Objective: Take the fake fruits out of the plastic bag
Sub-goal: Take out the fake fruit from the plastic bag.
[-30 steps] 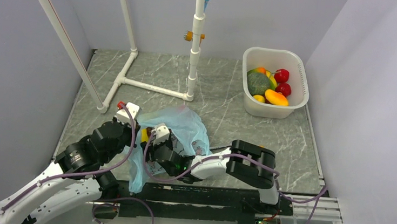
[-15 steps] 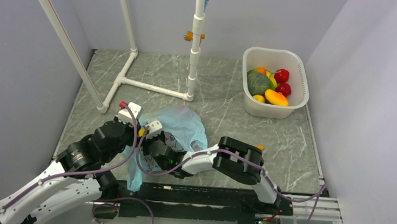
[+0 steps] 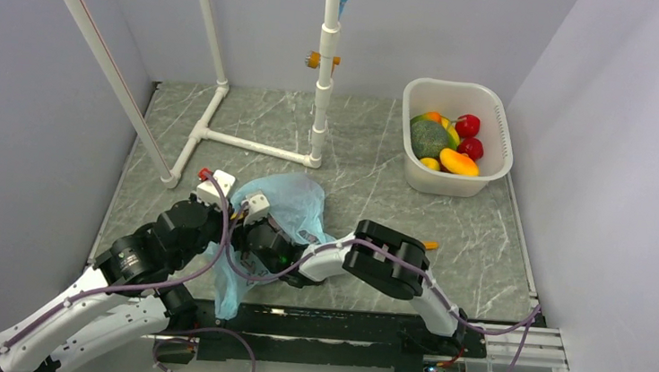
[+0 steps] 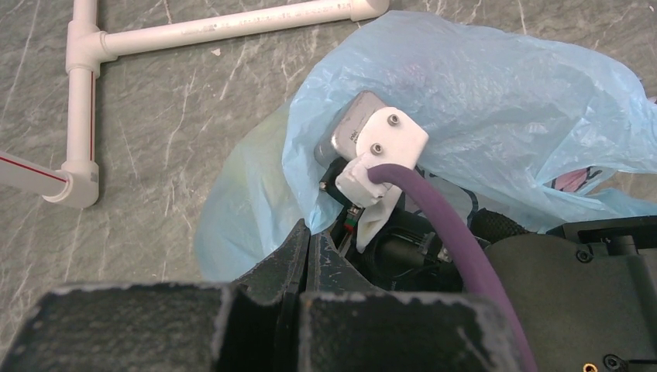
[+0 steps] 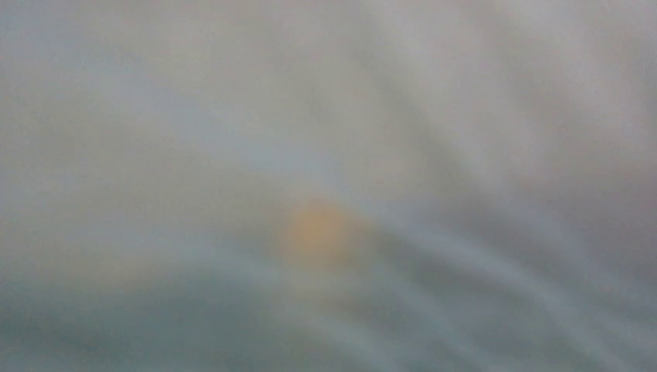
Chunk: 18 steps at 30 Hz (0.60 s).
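Left wrist: left jaws together, seemingly pinching the near rim of thin light-blue translucent plastic bag [image 4: 480, 101], near-left on grey marbled desk [image 4: 155, 139]. Right jaws buried inside; state cannot be told. Orange blur [image 5: 314, 229], maybe fruit. Risk: blind grab snags film, drags bag.

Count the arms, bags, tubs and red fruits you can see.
Arms: 2
Bag: 1
Tub: 1
Red fruits: 2
Total: 6
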Tool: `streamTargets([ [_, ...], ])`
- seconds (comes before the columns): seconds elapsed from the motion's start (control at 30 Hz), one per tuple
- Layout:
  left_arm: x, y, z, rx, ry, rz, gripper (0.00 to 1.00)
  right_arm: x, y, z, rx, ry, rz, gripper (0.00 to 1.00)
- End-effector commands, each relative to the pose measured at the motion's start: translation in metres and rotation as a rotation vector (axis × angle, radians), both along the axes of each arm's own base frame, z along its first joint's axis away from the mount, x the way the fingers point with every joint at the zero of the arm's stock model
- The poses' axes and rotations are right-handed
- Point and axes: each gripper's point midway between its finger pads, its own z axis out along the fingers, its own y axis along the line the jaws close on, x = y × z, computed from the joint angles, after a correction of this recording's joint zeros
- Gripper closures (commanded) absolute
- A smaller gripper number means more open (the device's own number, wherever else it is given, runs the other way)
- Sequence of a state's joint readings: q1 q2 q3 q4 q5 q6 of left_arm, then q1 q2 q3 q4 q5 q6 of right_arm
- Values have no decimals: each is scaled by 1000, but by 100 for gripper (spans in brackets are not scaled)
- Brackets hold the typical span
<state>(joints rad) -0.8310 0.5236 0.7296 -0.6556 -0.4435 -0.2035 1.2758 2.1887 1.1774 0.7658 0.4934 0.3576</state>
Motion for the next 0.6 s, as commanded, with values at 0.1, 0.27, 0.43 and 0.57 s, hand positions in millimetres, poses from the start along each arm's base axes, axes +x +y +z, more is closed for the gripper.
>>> streamTargets([
  [0.1, 4, -1, 14, -19, -37, 10, 100, -3, 20, 42, 96, -11, 84, 72],
  [0.27, 4, -2, 14, -18, -35, 6, 100, -10, 15, 68, 124, 1, 111, 91],
  [0.43, 4, -2, 14, -20, -35, 2, 100, -17, -7, 92, 145, 5, 107, 100],
  [0.57, 3, -2, 16, -27, -41, 2, 100, -22, -28, 100, 145, 23, 88, 100],
])
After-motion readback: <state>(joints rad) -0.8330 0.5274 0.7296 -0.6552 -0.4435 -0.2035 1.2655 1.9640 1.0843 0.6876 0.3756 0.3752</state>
